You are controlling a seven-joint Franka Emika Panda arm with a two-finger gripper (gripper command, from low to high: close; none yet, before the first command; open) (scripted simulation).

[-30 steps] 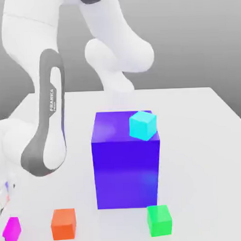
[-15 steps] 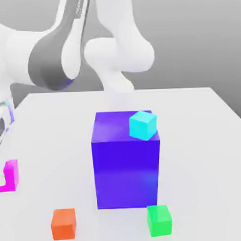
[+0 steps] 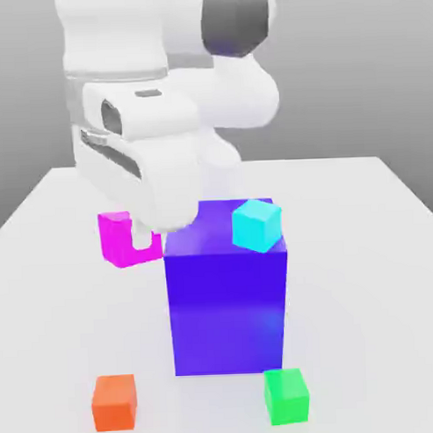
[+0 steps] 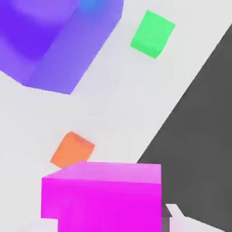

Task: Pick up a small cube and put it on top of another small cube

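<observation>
The gripper [image 3: 137, 245] has its fingers clamped on the magenta cube [image 3: 121, 240] and holds it in the air, clear of the surface [image 3: 362, 250], just beside the upper edge of the tall blue block [image 3: 227, 299] on the exterior view's left. In the hand view the magenta cube [image 4: 102, 197] sits close under the camera, with the orange cube [image 4: 71, 151] and the green cube [image 4: 152, 33] lying on the surface below it, near the front edge. In the exterior view the orange cube [image 3: 115, 402] rests near that front edge toward the left, the green cube [image 3: 287, 395] rests just in front of the block's right corner, and a cyan cube [image 3: 256, 225] stands on the block's top near its right front corner. The pick looks done and the carry is in hand. Which cube is meant as the base cannot be told; the cyan one appears nearest at this height. The next move calls for bringing the held cube squarely over the chosen one, lowering until the faces meet, then parting the fingers without nudging the stack.
</observation>
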